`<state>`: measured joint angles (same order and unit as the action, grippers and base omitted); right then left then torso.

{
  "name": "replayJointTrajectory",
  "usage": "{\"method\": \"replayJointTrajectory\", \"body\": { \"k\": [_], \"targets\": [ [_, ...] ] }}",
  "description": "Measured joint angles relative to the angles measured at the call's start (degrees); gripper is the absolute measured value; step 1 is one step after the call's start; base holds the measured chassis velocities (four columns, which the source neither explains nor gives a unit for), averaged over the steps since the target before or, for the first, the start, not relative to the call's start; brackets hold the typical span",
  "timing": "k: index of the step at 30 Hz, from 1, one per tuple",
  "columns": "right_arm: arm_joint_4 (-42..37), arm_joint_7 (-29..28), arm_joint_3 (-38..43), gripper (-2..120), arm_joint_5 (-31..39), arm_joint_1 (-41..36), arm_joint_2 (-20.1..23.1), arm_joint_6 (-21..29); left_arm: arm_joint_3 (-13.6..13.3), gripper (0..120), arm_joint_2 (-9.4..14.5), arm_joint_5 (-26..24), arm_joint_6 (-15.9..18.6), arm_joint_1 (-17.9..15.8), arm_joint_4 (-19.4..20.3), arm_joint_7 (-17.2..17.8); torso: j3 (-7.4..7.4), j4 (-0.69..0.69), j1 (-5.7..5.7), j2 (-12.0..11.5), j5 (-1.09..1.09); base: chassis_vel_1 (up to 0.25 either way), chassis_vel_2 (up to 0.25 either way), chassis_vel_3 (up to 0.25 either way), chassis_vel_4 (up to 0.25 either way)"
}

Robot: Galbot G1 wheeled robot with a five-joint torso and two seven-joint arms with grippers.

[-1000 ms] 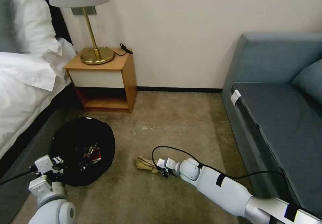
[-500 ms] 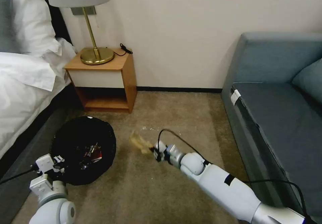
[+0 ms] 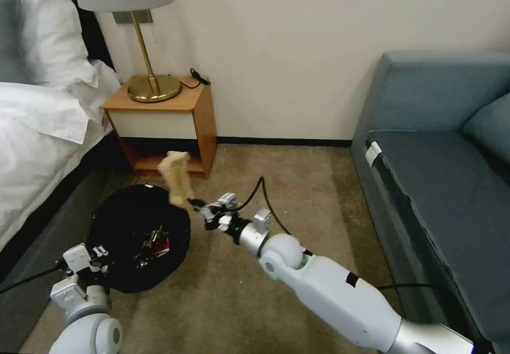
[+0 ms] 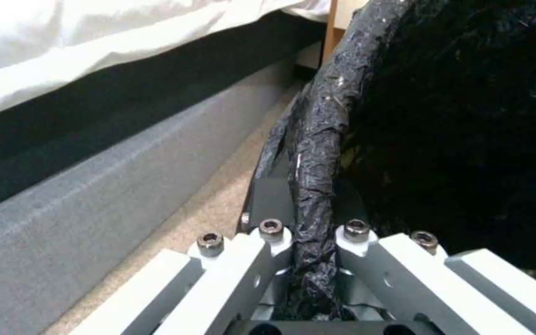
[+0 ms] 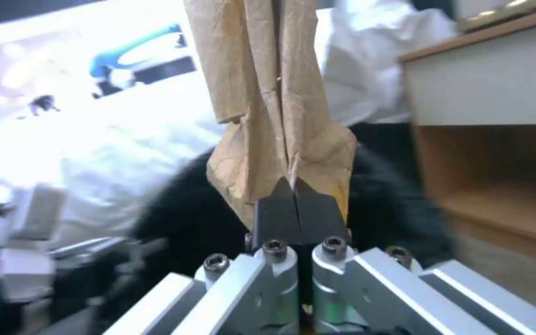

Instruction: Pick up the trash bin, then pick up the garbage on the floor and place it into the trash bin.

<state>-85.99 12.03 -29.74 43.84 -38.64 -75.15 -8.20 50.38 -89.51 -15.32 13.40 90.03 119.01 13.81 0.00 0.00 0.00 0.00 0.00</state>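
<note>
The trash bin (image 3: 133,221), round and black with a bag liner, is held up off the carpet in my left gripper, beside the bed. Red and dark litter (image 3: 155,243) lies inside it. My left gripper (image 3: 98,253) is shut on the bin's near rim; in the left wrist view the lined rim (image 4: 318,139) runs between the fingers of the left gripper (image 4: 311,232). My right gripper (image 3: 199,209) is shut on a tan paper scrap (image 3: 178,180), held upright in the air just beside the bin's right rim. In the right wrist view the paper scrap (image 5: 274,107) rises from the closed right gripper (image 5: 294,197), with the black bin (image 5: 181,218) behind it.
A wooden nightstand (image 3: 172,123) with a brass lamp (image 3: 153,87) stands just behind the bin. The bed (image 3: 37,136) runs along the left and a blue sofa (image 3: 441,179) along the right. Open carpet (image 3: 276,184) lies between them.
My right gripper lifted the paper scrap off the carpet and carried it up and leftward to the bin's right rim. The bin and left gripper shifted slightly right.
</note>
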Motion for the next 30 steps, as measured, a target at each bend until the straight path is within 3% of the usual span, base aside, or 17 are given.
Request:
{"method": "replayJointTrajectory", "body": {
  "k": [12, 19, 30],
  "targets": [
    [2.6, -2.0, -4.3, 0, -3.1, -0.1, -1.8, 1.4, 0.0, 3, -1.2, 1.5, 0.1, 0.7, 1.3, 0.0, 0.00, 0.00, 0.00, 0.0, 0.00, 0.000, 0.000, 0.000, 0.000],
    [1.7, -2.1, -5.5, 20, -3.3, -0.1, -1.5, 3.3, -0.3, 3, -1.9, 2.6, 0.0, 0.6, 1.3, -0.1, 0.00, 0.00, 0.00, 0.0, 0.00, 0.000, 0.000, 0.000, 0.000],
    [-0.8, -2.0, -3.3, 65, -4.3, -0.7, 0.6, 3.2, 0.3, 3, -2.0, 2.5, -0.2, 1.1, 1.9, -0.1, 0.00, 0.00, 0.00, 0.0, 0.01, 0.000, 0.000, 0.000, 0.000]
  ]
}}
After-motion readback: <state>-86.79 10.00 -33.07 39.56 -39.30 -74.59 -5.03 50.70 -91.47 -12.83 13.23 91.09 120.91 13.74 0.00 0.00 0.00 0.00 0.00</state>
